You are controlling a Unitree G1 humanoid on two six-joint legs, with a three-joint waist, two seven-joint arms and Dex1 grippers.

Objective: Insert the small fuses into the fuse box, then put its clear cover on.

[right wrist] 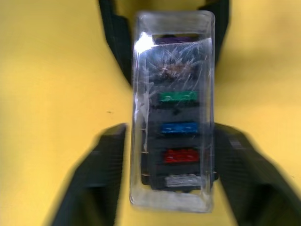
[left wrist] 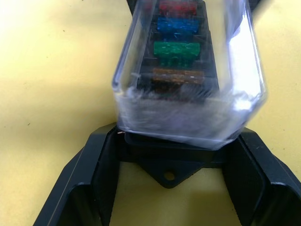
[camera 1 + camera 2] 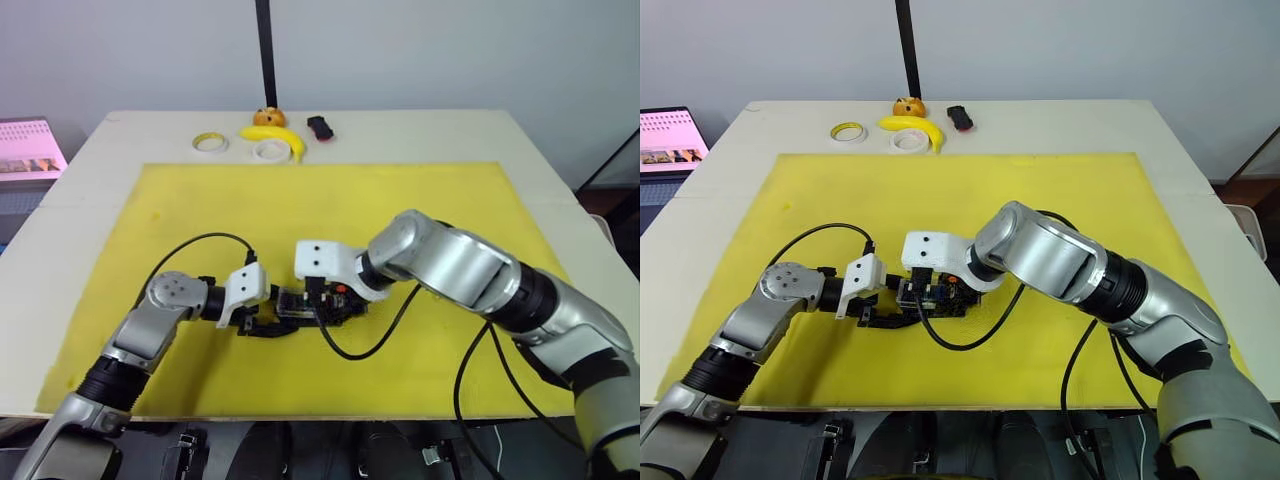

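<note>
Both arms meet low on the yellow mat point(image 3: 420, 210), right over the fuse box point(image 2: 178, 162). The clear cover point(image 1: 173, 108) sits over the box, and through it the small fuses point(image 1: 178, 127) stand in a row in their slots: grey-clear, red, blue, green, a brownish one, then purple at the far end. Whether the cover is pressed fully home cannot be told; in the left wrist view its near end looks smeared and overhangs the box's black mounting tab.

The left pincer point(image 2: 169, 188) is spread wide, one black finger on each side of the box's end, with the tab sitting between them. The fingers point(image 2: 94, 179) are close to the box, but contact is hard to make out. The right pincer point(image 1: 169, 188) is also wide apart, straddling the covered box from the other end, with a gap of yellow showing on one side; it grips nothing that can be seen.

From the head views the box is in view between the two white wrist housings, partly hidden under the right one.

At the far edge of the table point(image 3: 560, 170) lie two tape rolls point(image 3: 210, 142), a banana point(image 3: 278, 136), a small orange thing point(image 3: 268, 116) and a small black-red object point(image 3: 320, 127), all well apart from the box. A laptop point(image 3: 670, 135) is cut off at the left.
</note>
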